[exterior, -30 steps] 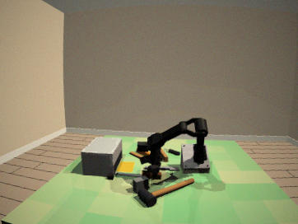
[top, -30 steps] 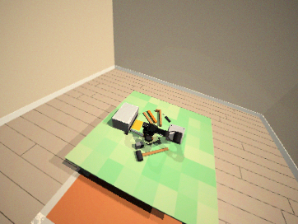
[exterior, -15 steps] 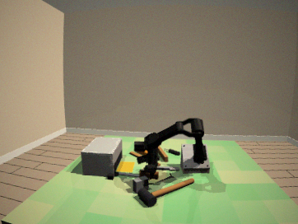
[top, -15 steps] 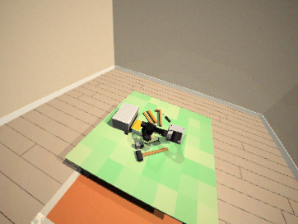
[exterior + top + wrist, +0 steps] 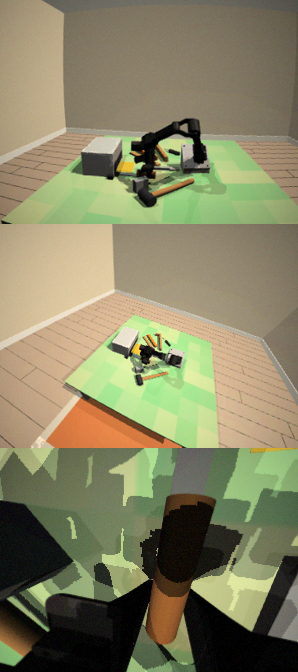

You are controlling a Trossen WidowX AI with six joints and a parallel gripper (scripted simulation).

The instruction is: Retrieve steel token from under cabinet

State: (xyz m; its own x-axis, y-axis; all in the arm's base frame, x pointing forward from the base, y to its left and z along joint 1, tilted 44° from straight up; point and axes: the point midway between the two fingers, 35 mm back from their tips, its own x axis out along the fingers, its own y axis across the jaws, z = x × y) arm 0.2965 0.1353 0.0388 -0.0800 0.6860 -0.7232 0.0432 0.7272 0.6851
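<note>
Nearest in the exterior view, a hammer lies on the green checkered surface (image 5: 181, 405) (image 5: 230, 206), its black head (image 5: 139, 380) (image 5: 147, 197) toward the left of the view and its wooden handle (image 5: 158, 375) (image 5: 174, 187) slanting away to the right. Just beyond the head sits a small grey block (image 5: 139, 369) (image 5: 140, 184). Past that, the pincer (image 5: 145, 361) (image 5: 146, 173) (image 5: 167, 586) is low over the surface, pinching the round orange-brown grip (image 5: 151, 175) (image 5: 166, 620) of a tool; the tool's flat grey blade (image 5: 128, 174) (image 5: 194, 470) runs out from the grip toward the cabinet (image 5: 125, 340) (image 5: 100, 158), on the near side of the yellow patch (image 5: 136, 349) (image 5: 125, 166) (image 5: 272, 449). That patch lies in front of the cabinet's dark open-looking side. The steel token cannot be made out in any view, so its place cannot be told. To the right, the black arm (image 5: 156, 355) (image 5: 165, 133) rises from a light grey base plate (image 5: 182, 352) (image 5: 189, 168). Farther back, behind the arm, orange-brown bars (image 5: 160, 342) (image 5: 161, 152) lie at differing angles, with a short black piece (image 5: 167, 343) (image 5: 174, 151) near them. The wall (image 5: 206, 273) (image 5: 177, 66) stands well behind everything.
</note>
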